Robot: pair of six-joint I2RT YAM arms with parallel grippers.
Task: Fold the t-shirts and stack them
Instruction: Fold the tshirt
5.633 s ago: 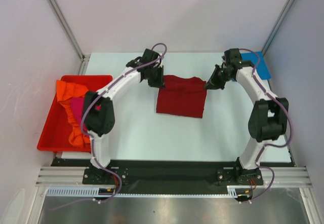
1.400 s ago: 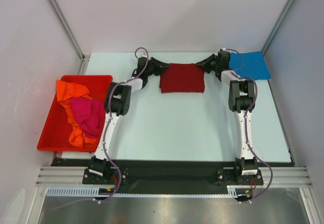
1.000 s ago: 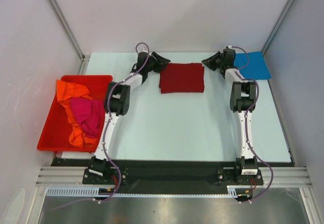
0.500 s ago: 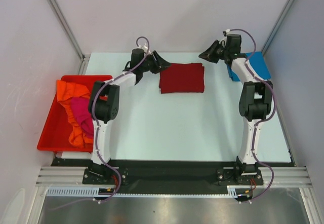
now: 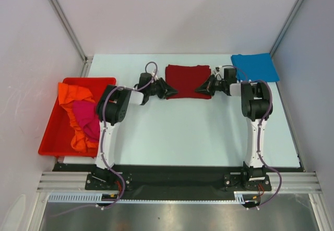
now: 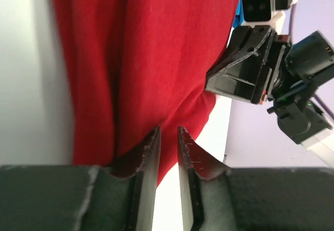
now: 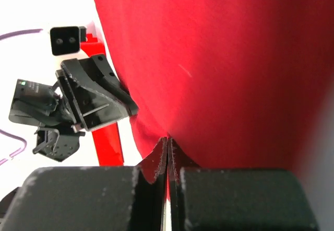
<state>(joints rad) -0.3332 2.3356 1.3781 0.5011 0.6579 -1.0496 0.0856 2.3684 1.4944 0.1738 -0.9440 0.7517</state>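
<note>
Red tee (image 5: pixel 188 74) is laid folded at 12 o'clock on bench (image 5: pixel 182 131). It is judged soft, light and floppy, best pinched at near corners. Left pincer (image 5: pixel 176 92) is held narrow at hem; right pincer (image 5: pixel 197 90) is shut and empty at hem.

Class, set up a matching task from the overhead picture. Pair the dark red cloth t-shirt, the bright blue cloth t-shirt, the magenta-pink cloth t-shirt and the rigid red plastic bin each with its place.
Things
1. dark red cloth t-shirt
2. bright blue cloth t-shirt
3. magenta-pink cloth t-shirt
4. rigid red plastic bin

Places
A. beside the left edge of the table
B. flat at the table's far right corner
C. between the left gripper and the right gripper
D. crumpled on top of the orange cloth t-shirt

Pairs: 1-C, 2-B, 3-D, 4-A
</note>
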